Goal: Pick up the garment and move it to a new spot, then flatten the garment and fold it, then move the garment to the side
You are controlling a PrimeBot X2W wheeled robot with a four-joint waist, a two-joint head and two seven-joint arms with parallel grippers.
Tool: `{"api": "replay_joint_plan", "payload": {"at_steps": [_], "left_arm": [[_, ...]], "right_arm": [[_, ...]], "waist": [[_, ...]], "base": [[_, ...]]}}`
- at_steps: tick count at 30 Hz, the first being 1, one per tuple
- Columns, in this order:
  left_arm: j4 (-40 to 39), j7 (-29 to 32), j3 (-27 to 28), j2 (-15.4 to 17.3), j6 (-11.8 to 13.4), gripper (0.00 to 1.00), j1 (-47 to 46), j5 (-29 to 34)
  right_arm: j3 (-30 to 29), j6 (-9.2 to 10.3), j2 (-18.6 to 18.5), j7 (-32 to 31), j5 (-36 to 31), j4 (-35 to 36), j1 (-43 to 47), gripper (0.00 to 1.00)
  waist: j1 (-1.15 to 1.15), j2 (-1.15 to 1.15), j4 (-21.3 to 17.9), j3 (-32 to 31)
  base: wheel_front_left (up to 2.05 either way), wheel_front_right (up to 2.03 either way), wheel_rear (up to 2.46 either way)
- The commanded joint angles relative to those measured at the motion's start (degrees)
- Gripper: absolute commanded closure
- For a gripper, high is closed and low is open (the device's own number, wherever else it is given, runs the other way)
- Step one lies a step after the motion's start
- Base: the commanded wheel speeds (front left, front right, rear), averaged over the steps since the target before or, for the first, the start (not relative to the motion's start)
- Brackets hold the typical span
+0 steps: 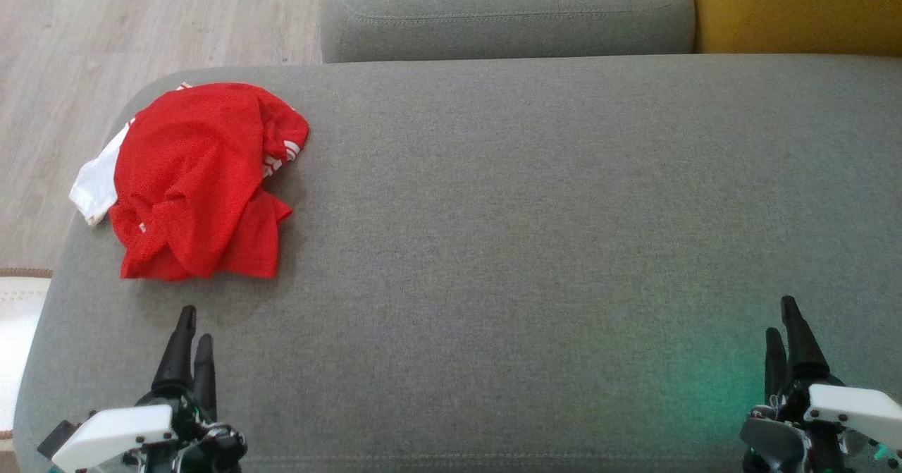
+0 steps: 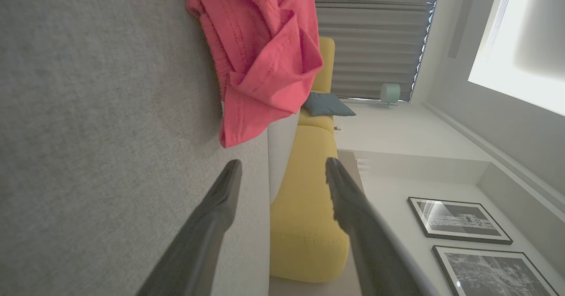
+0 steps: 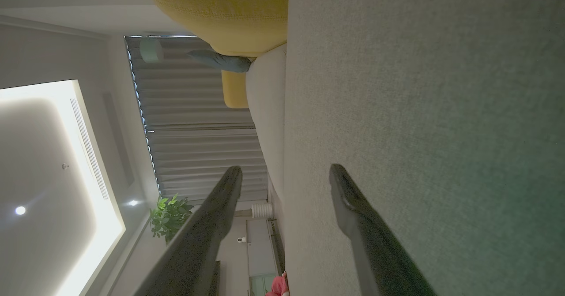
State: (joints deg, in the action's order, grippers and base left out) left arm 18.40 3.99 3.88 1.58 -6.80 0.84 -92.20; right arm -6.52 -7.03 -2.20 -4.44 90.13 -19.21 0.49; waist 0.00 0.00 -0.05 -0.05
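The garment (image 1: 201,180) is a crumpled red shirt with white trim, lying bunched at the far left of the grey couch seat (image 1: 528,247); a white part hangs over the left edge. In the left wrist view the garment (image 2: 265,58) lies just ahead of my fingers. My left gripper (image 1: 195,325) hovers near the front left of the seat, a short way in front of the garment, open and empty. At the front right my right gripper (image 1: 782,318) also stands open with nothing between its fingers, far from the garment. In the right wrist view a bit of the garment (image 3: 279,286) shows at the bottom edge.
A grey back cushion (image 1: 507,11) runs along the far side, with a yellow cushion (image 1: 796,8) at the far right. Wooden floor (image 1: 141,29) lies to the left beyond the seat's rounded edge. A pale rug corner (image 1: 21,304) sits at the lower left.
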Motion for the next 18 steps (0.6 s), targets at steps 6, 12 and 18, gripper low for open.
{"api": "replay_joint_plan", "payload": {"at_steps": [6,12,18], "left_arm": [[-2.97,-1.05,1.31,0.56,-0.26,0.0,-2.68,2.6],[-4.45,-2.22,2.96,0.61,0.15,0.0,-3.59,6.35],[-6.83,-3.23,3.12,0.65,1.19,0.0,-4.2,10.2]], "right_arm": [[0.21,-0.08,-0.29,1.35,-4.09,2.65,-2.74,0.0],[-0.22,-0.1,-0.32,2.53,-10.2,4.09,-3.42,0.0],[-0.13,-0.12,-0.34,3.55,-16.78,5.48,-3.96,0.0]], "waist": [[0.0,0.0,-0.01,-0.08],[0.0,0.0,-0.13,-0.15],[0.0,0.0,-0.16,-0.16]], "base": [[0.0,0.0,0.0],[0.0,0.0,0.0],[0.0,0.0,0.0]]}}
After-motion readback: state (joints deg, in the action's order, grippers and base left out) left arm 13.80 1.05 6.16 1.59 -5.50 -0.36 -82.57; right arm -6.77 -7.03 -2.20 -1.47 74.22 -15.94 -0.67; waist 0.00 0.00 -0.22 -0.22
